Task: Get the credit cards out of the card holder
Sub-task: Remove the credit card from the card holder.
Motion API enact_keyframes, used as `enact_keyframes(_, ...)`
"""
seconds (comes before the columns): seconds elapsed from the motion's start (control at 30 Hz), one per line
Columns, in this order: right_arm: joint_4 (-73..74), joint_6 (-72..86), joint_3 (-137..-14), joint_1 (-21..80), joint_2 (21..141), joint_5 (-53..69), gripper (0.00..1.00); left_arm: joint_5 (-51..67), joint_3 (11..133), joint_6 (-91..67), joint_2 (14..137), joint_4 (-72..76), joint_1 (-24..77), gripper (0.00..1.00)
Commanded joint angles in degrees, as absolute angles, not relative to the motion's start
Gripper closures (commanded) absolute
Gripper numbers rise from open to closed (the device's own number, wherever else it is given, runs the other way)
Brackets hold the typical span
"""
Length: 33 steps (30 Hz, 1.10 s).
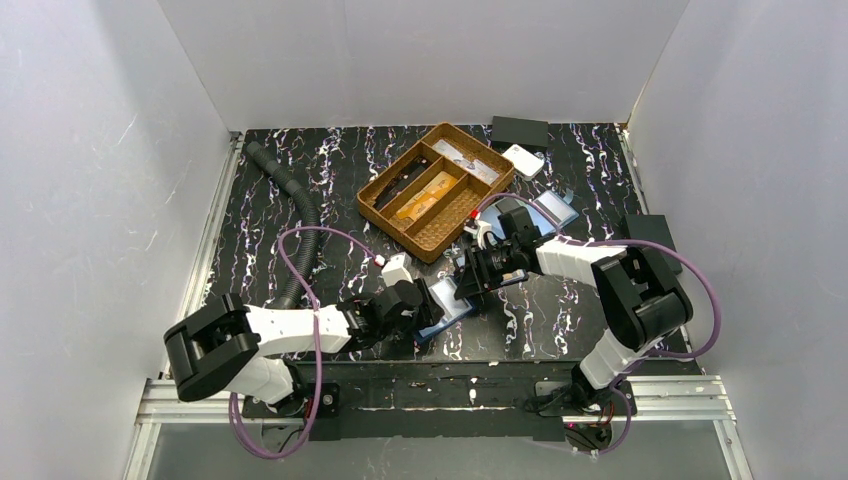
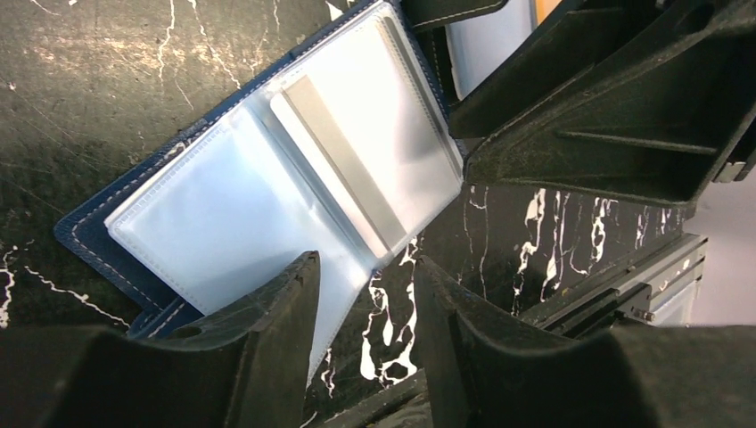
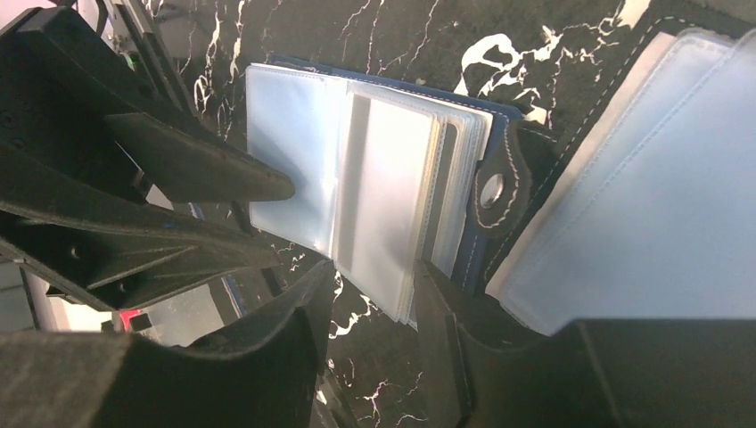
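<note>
blue folding card holder [image 2: 89,234] open on black marbled counter [image 2: 107,80], hemmed in from both sides | left gripper [image 2: 365,267] low, narrow gap at sleeve edge | right gripper [image 3: 370,267] narrow too, straddling sleeve corner

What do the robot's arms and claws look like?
The left arm and right arm have white links between chunky black joints, each trailed by a looping purple cable. The left claw and right claw are black, with two ribbed, tapering fingers.
</note>
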<state>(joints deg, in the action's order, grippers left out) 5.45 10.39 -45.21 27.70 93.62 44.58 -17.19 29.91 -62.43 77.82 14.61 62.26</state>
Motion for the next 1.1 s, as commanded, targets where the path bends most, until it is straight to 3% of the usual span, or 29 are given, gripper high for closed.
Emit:
enact_keyframes(0.0, 4.55, 10.65, -45.59, 28.03, 94.23, 43.88, 0.53, -19.42, 31.11, -62.36, 78.85, 15.10, 61.47, 0.61)
enact_keyframes(0.37, 5.21, 10.55, -46.05, 28.12, 95.50, 46.75, 0.60, -18.17, 31.03, -61.61, 83.52, 16.62, 59.44, 0.72)
enact_keyframes(0.63, 7.62, 8.68, -47.06, 28.39, 97.38, 43.76, 0.60, -16.99, 30.41, -61.70, 85.96, 17.92, 58.98, 0.75)
enact_keyframes(0.7, 7.56, 8.53, -47.28, 28.63, 97.49, 48.51, 0.59, -16.21, 30.15, -61.92, 87.43, 18.75, 58.80, 0.76)
enact_keyframes(0.83, 6.36, 8.91, -47.29, 29.74, 96.93, 54.54, 0.78, -14.93, 29.76, -61.90, 88.15, 19.91, 58.72, 0.78)
enact_keyframes(0.93, 6.68, 9.11, -47.59, 30.13, 98.66, 54.50, 0.80, -13.80, 28.72, -62.00, 87.20, 21.18, 58.71, 0.78)
enact_keyframes(1.0, 8.51, 6.96, -48.56, 30.19, 97.54, 51.47, 0.99, -12.91, 27.50, -62.41, 85.19, 21.94, 58.71, 0.74)
enact_keyframes(1.07, 8.86, 6.32, -48.68, 30.16, 96.87, 50.54, 0.99, -12.61, 26.73, -62.86, 83.23, 22.34, 58.71, 0.67)
